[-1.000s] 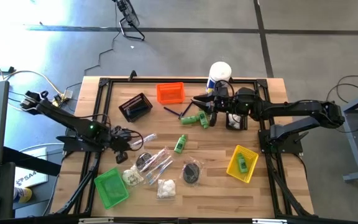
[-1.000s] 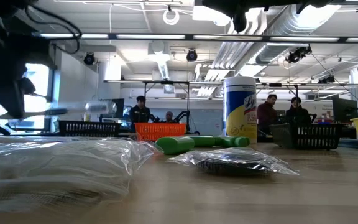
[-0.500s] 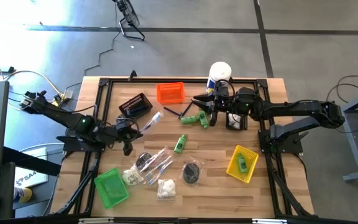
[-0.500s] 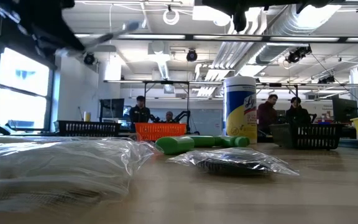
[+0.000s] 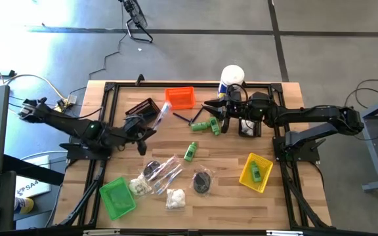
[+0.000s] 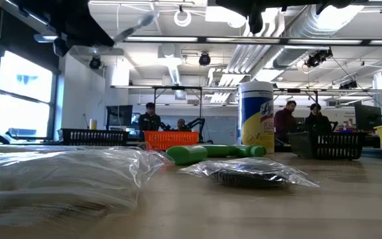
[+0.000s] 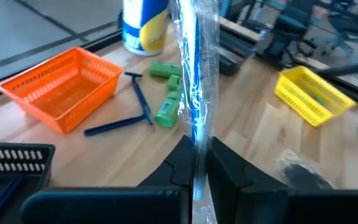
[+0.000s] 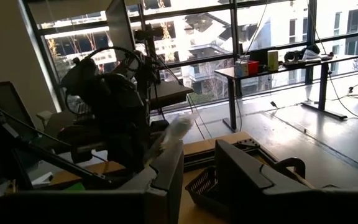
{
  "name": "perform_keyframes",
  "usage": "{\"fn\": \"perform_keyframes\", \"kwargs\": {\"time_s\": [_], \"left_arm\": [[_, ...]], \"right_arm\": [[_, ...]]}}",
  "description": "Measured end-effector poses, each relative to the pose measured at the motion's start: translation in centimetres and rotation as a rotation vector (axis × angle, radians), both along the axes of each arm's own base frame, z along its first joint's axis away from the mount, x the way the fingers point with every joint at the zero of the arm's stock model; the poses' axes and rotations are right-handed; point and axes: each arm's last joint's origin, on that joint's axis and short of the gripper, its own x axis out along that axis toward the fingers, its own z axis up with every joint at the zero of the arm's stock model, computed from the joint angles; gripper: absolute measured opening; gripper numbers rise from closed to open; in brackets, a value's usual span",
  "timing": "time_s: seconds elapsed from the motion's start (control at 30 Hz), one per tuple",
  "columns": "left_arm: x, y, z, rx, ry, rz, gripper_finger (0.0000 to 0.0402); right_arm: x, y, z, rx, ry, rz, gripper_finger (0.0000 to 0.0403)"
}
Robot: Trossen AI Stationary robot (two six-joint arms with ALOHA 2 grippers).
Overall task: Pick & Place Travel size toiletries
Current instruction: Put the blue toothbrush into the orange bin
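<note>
1. left gripper (image 5: 144, 129): raised above the left half of the table (image 5: 228, 190), near the black bin (image 5: 142, 112); its fingers (image 7: 180, 165) are pressed together on a clear-wrapped packet (image 5: 161, 113).
2. clear-wrapped packet: a slim, shiny strip held by one end; in the high view its free end reaches toward the orange bin (image 5: 180, 98). in the left wrist view it (image 7: 194, 68) rises straight up from between the fingers.
3. right gripper (image 5: 225, 118): over the far middle of the table, just beside the white canister (image 5: 231, 77); the fingers stand slightly apart in the right wrist view, with nothing seen between them.
4. white canister: yellow label with blue script, seen in the low view (image 6: 256, 117); the wording is too small to read.
5. green bottles: two (image 5: 206, 126) lie by the right gripper, one (image 5: 190, 152) at mid-table, one (image 5: 256, 172) inside the yellow bin (image 5: 265, 181) on the right.
6. blue razors (image 7: 120, 122): two lie on the wood between the orange bin and the green bottles.
7. near-left group: wrapped packets (image 5: 169, 168), a bag of white puffs (image 5: 174, 198) and a dark round bundle (image 5: 203, 180) lie close together on the table, to the right of the green bin (image 5: 117, 196).
8. background: people (image 6: 150, 119) stand in the room beyond the table.
</note>
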Motion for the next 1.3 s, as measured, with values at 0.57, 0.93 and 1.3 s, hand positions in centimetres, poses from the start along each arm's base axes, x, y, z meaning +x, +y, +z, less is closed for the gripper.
{"fn": "perform_keyframes", "kwargs": {"time_s": [0.57, 0.93, 1.3], "left_arm": [[3.0, 5.6, -0.8, 0.040, 0.069, -0.034, 0.0019], [4.6, 10.9, -0.2, 0.032, 0.174, -0.023, 0.0019], [7.9, 17.0, -0.2, -0.051, 0.407, 0.008, 0.0019]], "right_arm": [[0.0, 0.0, 0.1, 0.033, -0.013, 0.003, 0.0085], [0.1, 1.2, 0.3, 0.079, -0.045, 0.050, 0.0085], [0.2, 1.5, 0.3, 0.064, -0.037, 0.073, 0.0085]]}}
